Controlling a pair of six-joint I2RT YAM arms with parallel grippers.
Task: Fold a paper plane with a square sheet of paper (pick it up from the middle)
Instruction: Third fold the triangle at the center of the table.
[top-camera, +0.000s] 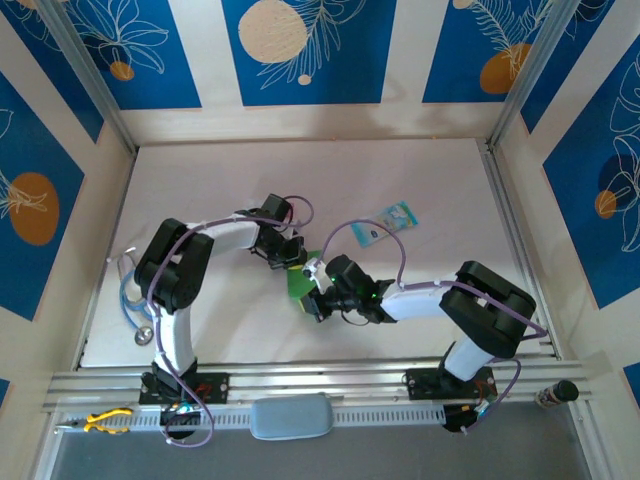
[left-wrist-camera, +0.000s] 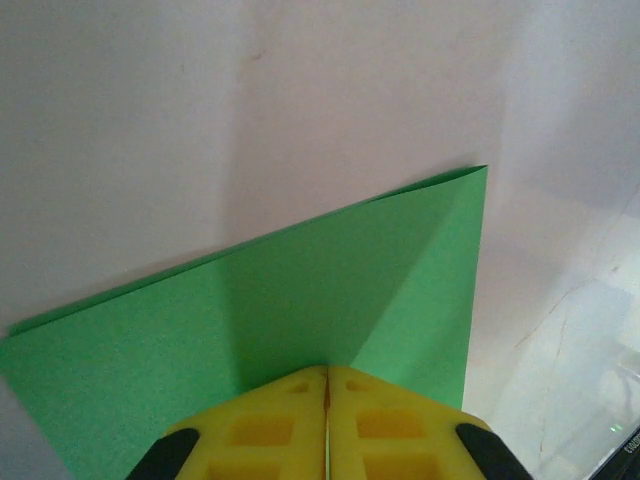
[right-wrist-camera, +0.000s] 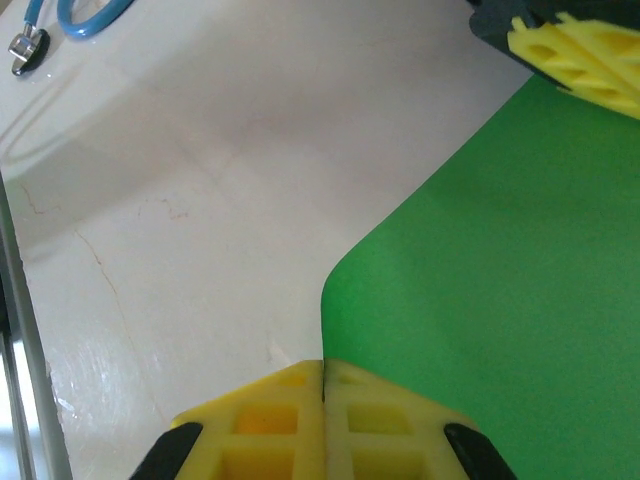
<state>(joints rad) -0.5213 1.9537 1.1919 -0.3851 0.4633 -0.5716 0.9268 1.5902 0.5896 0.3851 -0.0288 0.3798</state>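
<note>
Hidden: the near part of the green sheet (left-wrist-camera: 300, 320) is running in behind the yellow pads (left-wrist-camera: 260, 430) in both wrist views, so how deep it's going betw. the jaws can't be told.
Covered: from above, the arms are masking most of the sheet; just a small green patch is peeking out betw. the 2 wrists.
Cut off: the sheet is running off frame to the right of the right pincer (right-wrist-camera: 322, 375).
Left pincer (left-wrist-camera: 327, 380): jaws are pressing together, no gap, nipping the sheet's near edge where a diagonal crease is meeting the tips.
Right pincer: jaws are pressing tight too, with the sheet's curling edge slipping into the seam betw. them.
Sheet place: it's fanning out ahead of the left pincer, sharp corner ahead-right. For the right pincer it's spreading ahead-right, with the left pincer biting its far edge.
Sheet look: thin, matte, bright green, doubled over along a straight fold, one triangular flap showing.
Pads: yellow, moulded w/ square pockets, black backing.
Table (left-wrist-camera: 150, 120): pale, smooth, faintly scratched and glossy.
Other: a blue tube (right-wrist-camera: 85, 12) w/ a metal end is lying far ahead-left of the right pincer.
</note>
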